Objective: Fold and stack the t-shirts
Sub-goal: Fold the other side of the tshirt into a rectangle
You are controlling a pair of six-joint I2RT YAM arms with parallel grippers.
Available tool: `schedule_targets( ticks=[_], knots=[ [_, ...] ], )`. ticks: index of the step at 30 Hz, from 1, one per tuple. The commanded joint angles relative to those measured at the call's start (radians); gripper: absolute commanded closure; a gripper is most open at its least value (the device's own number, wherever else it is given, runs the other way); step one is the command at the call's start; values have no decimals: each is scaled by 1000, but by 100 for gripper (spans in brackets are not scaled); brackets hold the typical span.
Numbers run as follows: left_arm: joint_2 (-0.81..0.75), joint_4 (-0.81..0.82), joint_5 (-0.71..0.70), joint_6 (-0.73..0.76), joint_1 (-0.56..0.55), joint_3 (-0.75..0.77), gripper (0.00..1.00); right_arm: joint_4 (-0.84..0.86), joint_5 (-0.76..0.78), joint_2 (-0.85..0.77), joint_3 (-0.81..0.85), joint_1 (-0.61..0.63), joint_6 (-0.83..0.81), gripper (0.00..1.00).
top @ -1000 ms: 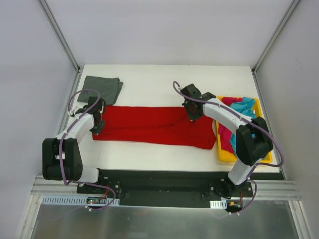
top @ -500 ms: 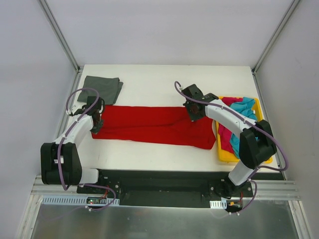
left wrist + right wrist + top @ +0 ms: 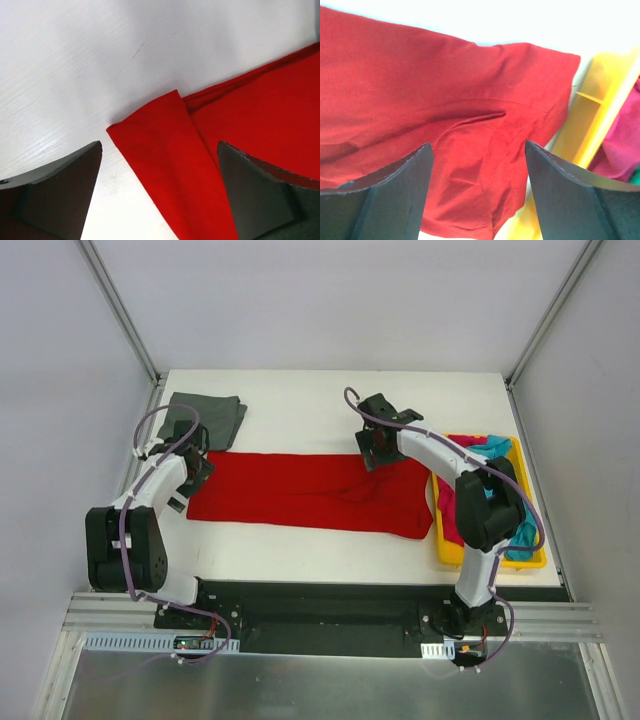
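The bright red t-shirt [image 3: 300,490] lies as a long folded strip on the white table [image 3: 300,405], with the left gripper [image 3: 193,462] above its left end and the right gripper [image 3: 372,448] above its right part, both wide open and empty.

Item one: white table [image 3: 300,405], matte, faintly grained, carrying three things in front of me. Item two, taken as landmark: red t-shirt [image 3: 300,490], folded into a long flat band lying crosswise over the table's middle. Its end on my left is doubled over to a blunt corner, and the end on my right is wider and creased. Item three: dark grey t-shirt [image 3: 205,418], folded to a small rectangle, lying flat just beyond the far edge of the red t-shirt's left end. Item four: yellow tray [image 3: 447,552], standing just beside the red t-shirt's right end; whether they touch I cannot tell.
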Motion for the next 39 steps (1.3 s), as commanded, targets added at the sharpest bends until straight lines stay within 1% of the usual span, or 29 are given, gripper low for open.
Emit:
schedule_targets(
  ticks=[1,2,3,5,6,8,9,11,13,16,18,24,30,36,39],
  knots=[
    [-120,-51,-23,49,6,21,1,-46,62,-114,-15,2,74,16],
    [-148,-50,-15,58,6,10,1,-29,43,-152,-51,2,84,8],
    [-171,-50,0,78,6,-2,1,-15,8,-197,-95,5,91,4],
    [-211,-48,43,104,5,-24,1,20,-96,-275,-181,7,112,4],
    [-226,-48,70,123,5,-33,1,39,-172,-313,-230,5,126,4],
    [-246,-38,135,143,5,-73,1,138,-306,-372,-331,11,201,4],
    [-255,-27,155,152,5,-94,1,189,-393,-387,-383,17,224,4],
    [-271,19,205,175,3,-139,1,296,-511,-389,-454,26,271,4],
    [-288,76,261,207,3,-179,1,333,-553,-362,-468,40,287,4],
    [-320,158,341,239,3,-238,1,333,-529,-282,-418,62,289,4],
    [-334,183,336,244,2,-263,1,332,-530,-224,-378,68,290,4],
    [-323,185,316,256,3,-260,1,280,-497,-69,-226,72,267,4],
    [-308,185,319,262,5,-254,1,234,-437,34,-53,72,246,4],
    [-315,185,318,272,3,-254,1,172,-458,137,161,72,238,4],
    [-317,185,315,272,5,-255,1,223,-527,186,227,72,233,4]
  ],
)
